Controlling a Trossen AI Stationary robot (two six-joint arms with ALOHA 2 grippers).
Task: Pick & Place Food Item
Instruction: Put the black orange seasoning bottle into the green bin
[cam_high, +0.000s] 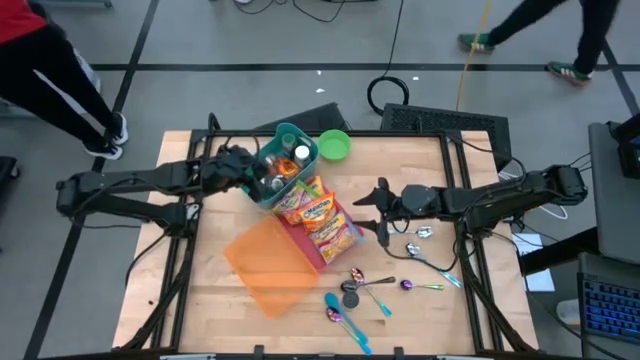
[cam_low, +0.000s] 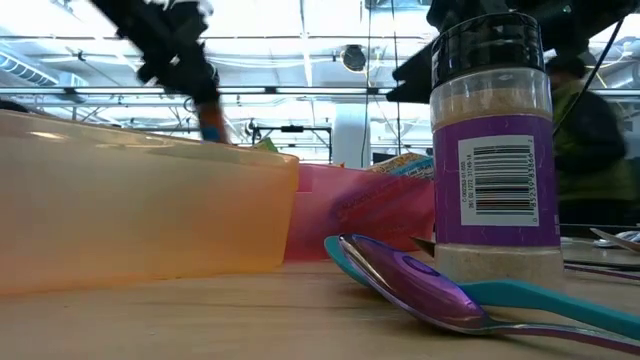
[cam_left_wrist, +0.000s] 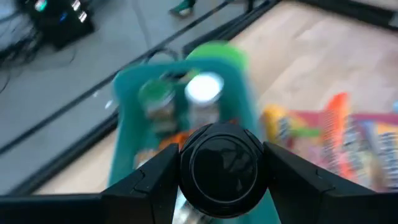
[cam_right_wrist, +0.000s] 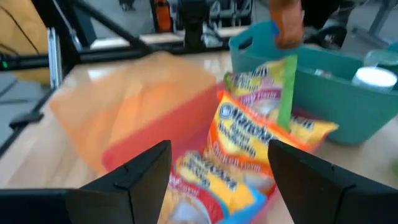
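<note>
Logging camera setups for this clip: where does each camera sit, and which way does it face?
High: overhead, facing down; both arms, teal basket.
Low: table height, facing level; spice jar, spoon, arms above.
Left wrist: left gripper holding a jar over the basket.
Right wrist: open right gripper facing snack packets.
Shared: both wrists show the basket.

You get even, bright overhead light on the table (cam_high: 400, 190), with only soft shadows. The low view is backlit: ceiling lights (cam_low: 300, 20) glare white, and the near spoon (cam_low: 420, 290) reads soft. Both wrist views are motion-blurred; the teal basket (cam_left_wrist: 124, 124) and snack packets (cam_right_wrist: 242, 149) smear.
</note>
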